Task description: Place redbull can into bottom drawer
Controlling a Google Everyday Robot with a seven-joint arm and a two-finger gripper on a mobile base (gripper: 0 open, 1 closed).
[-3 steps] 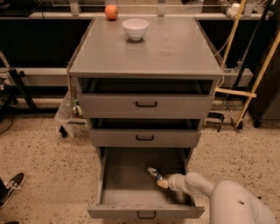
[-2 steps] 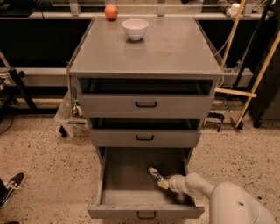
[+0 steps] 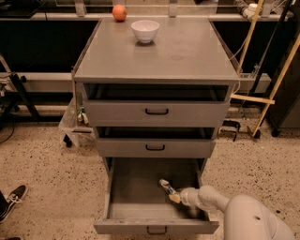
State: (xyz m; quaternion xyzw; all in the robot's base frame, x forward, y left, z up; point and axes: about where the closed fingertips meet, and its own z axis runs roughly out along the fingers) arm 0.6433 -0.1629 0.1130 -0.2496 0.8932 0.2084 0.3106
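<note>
The bottom drawer (image 3: 154, 227) of the grey cabinet is pulled wide open. My gripper (image 3: 174, 197) reaches into it from the right, low over the drawer floor on the right side. It is opening to let go of the redbull can (image 3: 165, 185), a slim silver and blue can that sticks out tilted up and to the left from the gripper's tip. My white arm (image 3: 243, 218) fills the lower right corner.
The two shallower drawers (image 3: 156, 111) (image 3: 154, 147) above are slightly open. A white bowl (image 3: 145, 30) and an orange fruit (image 3: 119, 12) sit at the back of the cabinet top. A shoe (image 3: 13, 199) is on the floor at left. Wooden stands are at right.
</note>
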